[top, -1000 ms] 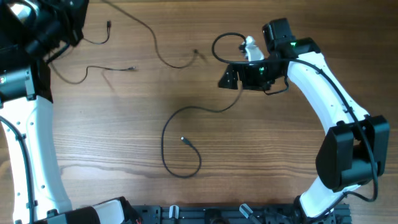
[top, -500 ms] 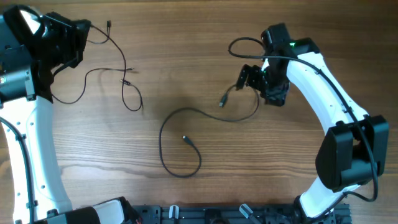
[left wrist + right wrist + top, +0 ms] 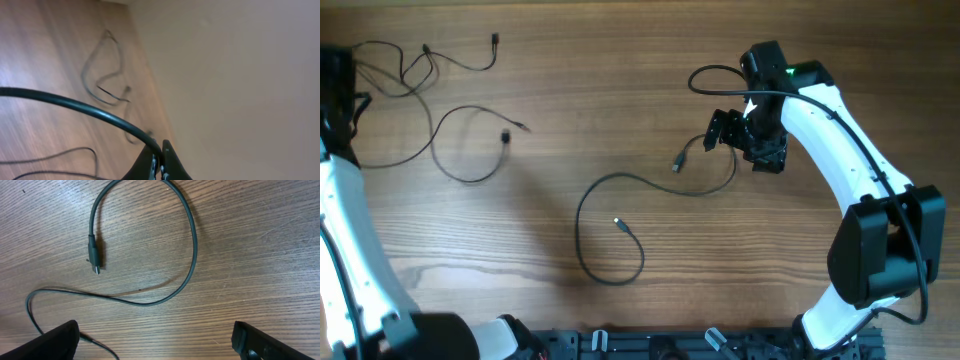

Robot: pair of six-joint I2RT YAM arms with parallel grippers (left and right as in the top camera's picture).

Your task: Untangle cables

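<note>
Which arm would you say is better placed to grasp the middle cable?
Right. The right gripper, open, hovers over the middle cable; the left gripper is far off, shut on another cable.

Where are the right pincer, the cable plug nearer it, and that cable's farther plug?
Right pincer (image 3: 155, 332): right wrist view, midway between its fingertips.
Nearer plug (image 3: 677, 163): overhead view, on the connector body.
Farther plug (image 3: 617, 224): overhead view, on its pale tip.
</note>
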